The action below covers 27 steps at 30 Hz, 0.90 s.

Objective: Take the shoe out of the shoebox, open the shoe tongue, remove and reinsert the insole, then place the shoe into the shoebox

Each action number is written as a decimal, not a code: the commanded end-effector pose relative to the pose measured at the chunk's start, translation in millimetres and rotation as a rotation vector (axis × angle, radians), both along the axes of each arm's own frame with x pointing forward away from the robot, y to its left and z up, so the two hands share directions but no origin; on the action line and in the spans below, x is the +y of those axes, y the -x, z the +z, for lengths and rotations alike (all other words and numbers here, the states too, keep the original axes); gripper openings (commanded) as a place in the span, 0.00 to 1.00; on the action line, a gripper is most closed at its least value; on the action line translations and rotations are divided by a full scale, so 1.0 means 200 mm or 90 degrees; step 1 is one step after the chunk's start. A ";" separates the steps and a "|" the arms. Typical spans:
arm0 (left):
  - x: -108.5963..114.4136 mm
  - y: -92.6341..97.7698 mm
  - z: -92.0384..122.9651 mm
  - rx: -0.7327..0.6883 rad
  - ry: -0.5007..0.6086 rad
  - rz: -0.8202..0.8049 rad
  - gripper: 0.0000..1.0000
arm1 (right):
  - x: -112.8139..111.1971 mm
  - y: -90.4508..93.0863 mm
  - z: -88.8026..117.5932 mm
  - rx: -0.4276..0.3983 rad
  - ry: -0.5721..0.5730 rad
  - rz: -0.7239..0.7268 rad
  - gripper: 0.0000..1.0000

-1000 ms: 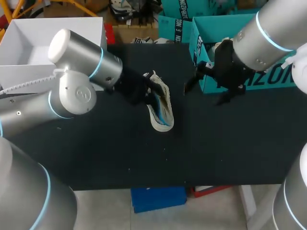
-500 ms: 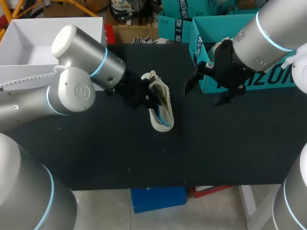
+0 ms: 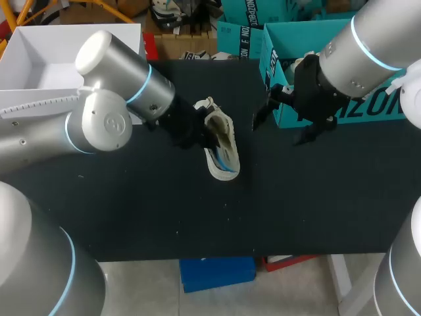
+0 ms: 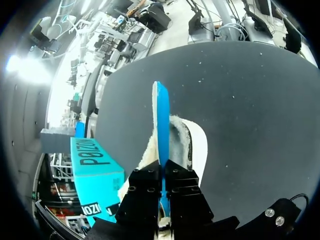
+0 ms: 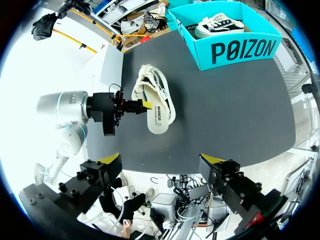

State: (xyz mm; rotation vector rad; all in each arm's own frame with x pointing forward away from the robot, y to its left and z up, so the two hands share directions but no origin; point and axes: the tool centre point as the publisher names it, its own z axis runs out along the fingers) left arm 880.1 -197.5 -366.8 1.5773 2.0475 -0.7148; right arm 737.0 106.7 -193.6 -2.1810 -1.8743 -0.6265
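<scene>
While the left gripper (image 4: 162, 172) grips the thin blue insole (image 4: 161, 120), which stands on edge in the cream knit sneaker (image 3: 222, 155), the sneaker lies mid-table. Black table (image 3: 316, 197) shows all round it, widest toward 3 and 9 o'clock; near edge well apart. Teal cardboard shoebox (image 3: 276, 59) at 1 o'clock, on far edge. Right gripper (image 5: 162, 160) fingers spread wide, hovering near the box.

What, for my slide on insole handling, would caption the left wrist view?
Left gripper shut on the blue insole, held edge-on at the shoe on the black table.
</scene>
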 end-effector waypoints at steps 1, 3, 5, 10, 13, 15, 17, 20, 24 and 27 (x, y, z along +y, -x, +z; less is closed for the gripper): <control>0.01 0.00 0.00 -0.021 -0.008 0.012 0.00 | 0.01 0.00 0.00 0.000 0.001 -0.001 1.00; 0.02 -0.02 0.00 -0.026 -0.008 0.018 0.00 | 0.01 0.00 0.00 0.000 0.001 -0.001 1.00; 0.02 -0.03 0.01 -0.043 -0.010 0.024 0.00 | 0.01 0.00 0.00 0.000 0.001 -0.001 1.00; 0.02 -0.07 0.00 -0.056 -0.016 0.035 0.00 | 0.01 0.00 0.00 0.000 0.001 -0.001 1.00; 0.02 -0.08 -0.01 -0.060 -0.020 0.039 0.00 | 0.01 0.00 0.00 0.000 0.001 -0.001 1.00; 0.02 -0.09 -0.01 -0.065 -0.024 0.043 0.00 | 0.01 0.00 0.00 0.000 0.001 -0.001 1.00; 0.02 -0.10 -0.01 -0.072 -0.026 0.049 0.00 | 0.01 0.00 0.00 0.000 0.001 -0.001 1.00; 0.03 -0.13 -0.01 -0.090 -0.036 0.064 0.00 | 0.01 0.00 0.00 0.000 0.001 -0.001 1.00; 0.03 -0.16 -0.01 -0.105 -0.042 0.084 0.00 | 0.01 0.00 0.00 0.000 0.001 -0.001 1.00; 0.04 -0.18 -0.01 -0.111 -0.045 0.097 0.00 | 0.01 0.00 0.00 0.000 0.001 -0.001 1.00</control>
